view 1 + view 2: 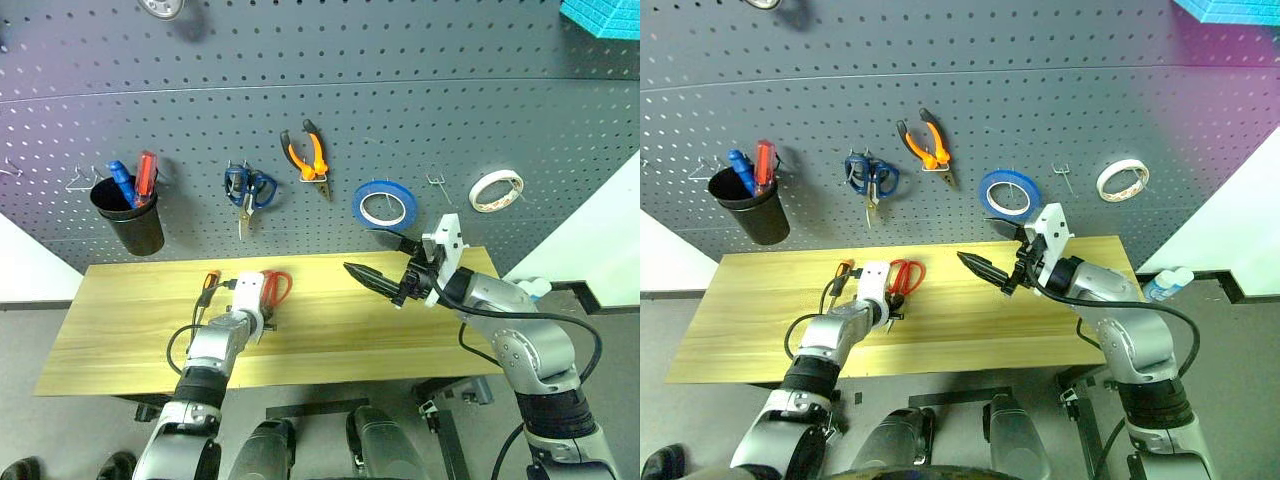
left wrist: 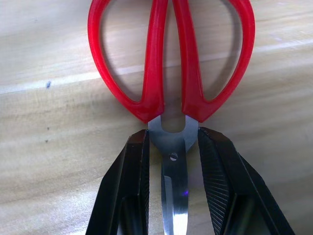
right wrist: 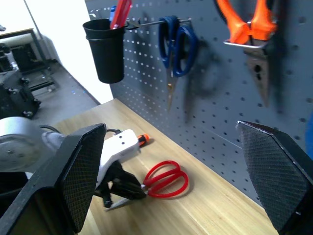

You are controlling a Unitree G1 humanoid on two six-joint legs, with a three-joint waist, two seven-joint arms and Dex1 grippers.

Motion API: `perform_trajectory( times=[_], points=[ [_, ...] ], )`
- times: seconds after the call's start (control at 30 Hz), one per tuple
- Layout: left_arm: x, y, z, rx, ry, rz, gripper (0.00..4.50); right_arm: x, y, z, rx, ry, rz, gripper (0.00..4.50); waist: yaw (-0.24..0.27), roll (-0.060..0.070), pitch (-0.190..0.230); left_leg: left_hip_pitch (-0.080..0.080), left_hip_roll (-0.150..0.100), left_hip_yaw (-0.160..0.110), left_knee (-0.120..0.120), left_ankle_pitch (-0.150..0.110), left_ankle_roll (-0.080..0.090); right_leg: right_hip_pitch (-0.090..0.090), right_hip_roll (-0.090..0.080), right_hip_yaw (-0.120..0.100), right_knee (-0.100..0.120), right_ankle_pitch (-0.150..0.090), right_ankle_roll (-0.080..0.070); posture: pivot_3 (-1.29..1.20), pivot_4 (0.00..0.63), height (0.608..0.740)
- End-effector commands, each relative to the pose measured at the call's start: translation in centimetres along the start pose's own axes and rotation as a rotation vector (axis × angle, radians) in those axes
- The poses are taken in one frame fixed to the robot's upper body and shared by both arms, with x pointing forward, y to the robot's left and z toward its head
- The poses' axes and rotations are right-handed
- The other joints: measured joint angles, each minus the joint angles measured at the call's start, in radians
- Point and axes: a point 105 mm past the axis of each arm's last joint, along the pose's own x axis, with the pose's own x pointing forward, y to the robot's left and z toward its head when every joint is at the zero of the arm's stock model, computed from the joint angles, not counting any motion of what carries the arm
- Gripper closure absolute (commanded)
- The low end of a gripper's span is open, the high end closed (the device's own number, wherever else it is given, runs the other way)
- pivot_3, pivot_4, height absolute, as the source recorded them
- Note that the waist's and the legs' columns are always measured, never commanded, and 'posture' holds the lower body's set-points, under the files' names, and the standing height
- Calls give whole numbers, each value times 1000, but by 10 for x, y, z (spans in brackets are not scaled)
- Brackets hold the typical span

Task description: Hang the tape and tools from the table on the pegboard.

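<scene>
From the head camera I saw the pegboard filling the upper part of the frame and the table across the lower middle. The blue tape hung right of centre on the board, with the orange-handled pliers above and left of it, the blue-handled scissors further left, and a black cup of screwdrivers at the left. A whitish tape roll hung at the right.

On the table, left of centre, the left gripper sat at the red scissors, and the orange end of the screwdriver showed just left of the wrist. From there I could not make out how the fingers stood.

My left wrist view settled it: the two black fingers were closed against the steel blades near the pivot, one on each side, with the red loops pointing away over the wood. The scissors lay flat on the tabletop.

The right gripper hung above the table's right half, its jaws spread wide and holding nothing. Its own wrist view looked across to the left gripper on the scissors, and showed the pliers and blue scissors on their hooks from the side.

I could read no writing or brand on anything.
</scene>
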Motion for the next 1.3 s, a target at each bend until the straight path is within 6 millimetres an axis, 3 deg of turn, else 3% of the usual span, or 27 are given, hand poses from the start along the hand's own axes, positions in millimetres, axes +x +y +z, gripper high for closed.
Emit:
perform_trajectory(
  times=[0.03, 0.43, 0.63, 0.97, 1.23, 1.3],
  points=[
    [-15, -7, 29, 29, -154, -73, 3410, -2, -5, 14, -24, -65, -12, 0, 0, 0, 0, 0, 0, 0, 0, 0, 0, 0, 0, 0, 0, 0, 0, -132, 172, 740],
    [-53, 12, 20, 140, -301, -39, 3410, -13, -17, 10, -28, -45, 42, 0, 6, 1, 1, 0, 0, 0, 0, 0, 1, 0, -1, 0, -1, 0, 0, -113, 171, 740],
    [-58, 42, 16, 189, -387, 148, 3410, -32, -7, 1, -5, -37, 208, 0, 23, 1, 1, 0, 0, 0, 0, -1, 1, 1, 0, 0, -3, 0, 0, -106, 173, 740],
    [-58, 22, 18, 243, -443, 68, 3410, -53, -13, -3, -10, -24, 239, 0, 23, 1, 1, 0, 0, 1, 0, -1, 2, 1, -1, 0, -3, 0, 0, -104, 175, 740],
    [-82, 6, 30, 352, -601, -17, 3410, -61, -20, -6, 25, -47, 209, 0, 25, 2, 1, 0, 0, 1, 0, -1, 2, 1, -1, 0, -3, 0, 0, -109, 175, 740],
    [-84, 3, 25, 355, -599, -51, 3410, -63, -23, -4, 42, -71, 199, 0, 25, 2, 1, 0, 0, 1, 0, -1, 2, 1, -1, 0, -3, 0, 0, -109, 173, 740]
  ],
)
